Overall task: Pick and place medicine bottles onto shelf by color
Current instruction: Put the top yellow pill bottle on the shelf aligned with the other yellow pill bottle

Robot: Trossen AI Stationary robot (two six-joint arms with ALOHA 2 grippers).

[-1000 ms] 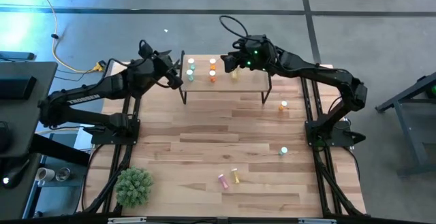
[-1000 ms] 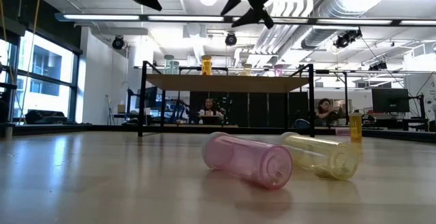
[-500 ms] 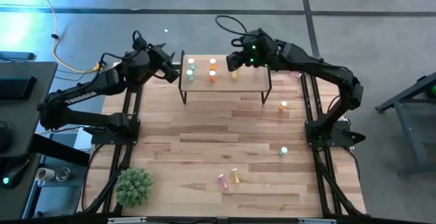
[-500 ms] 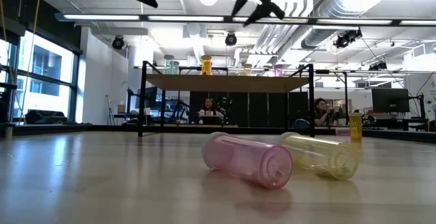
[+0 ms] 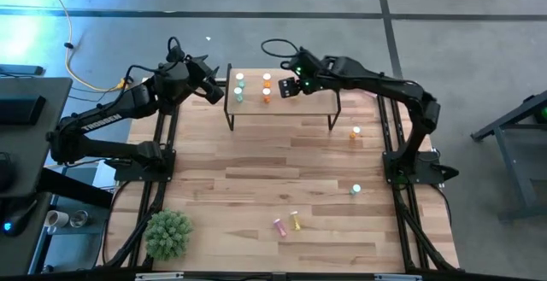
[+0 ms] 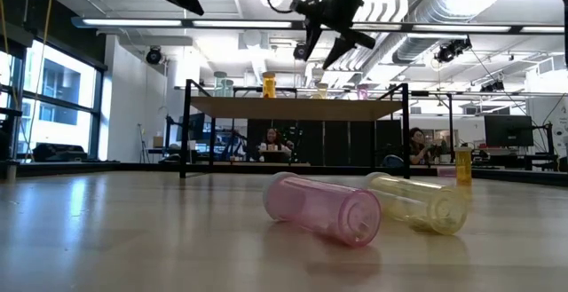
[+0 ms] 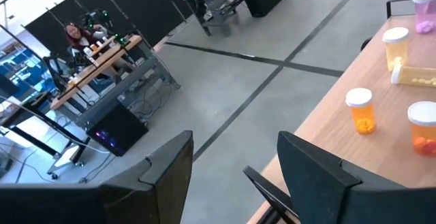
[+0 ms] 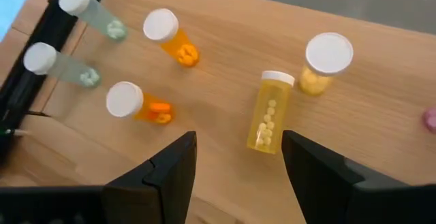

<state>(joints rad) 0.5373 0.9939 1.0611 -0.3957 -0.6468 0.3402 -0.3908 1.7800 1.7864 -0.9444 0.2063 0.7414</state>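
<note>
While the right gripper [image 8: 238,157] hangs above the shelf [image 5: 314,102], jaws wide and empty, a yellow bottle [image 8: 269,112] lies tipped beside the upright yellow one [image 8: 324,62]. The left gripper [image 7: 235,166], likewise open and empty, waits beside the shelf.

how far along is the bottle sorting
About halfway. On the shelf: two green bottles, two orange and two yellow, one of them a tipped yellow bottle. The right pincer hovers open above it, empty. Five bottles remain on the table, including a pink one.
</note>
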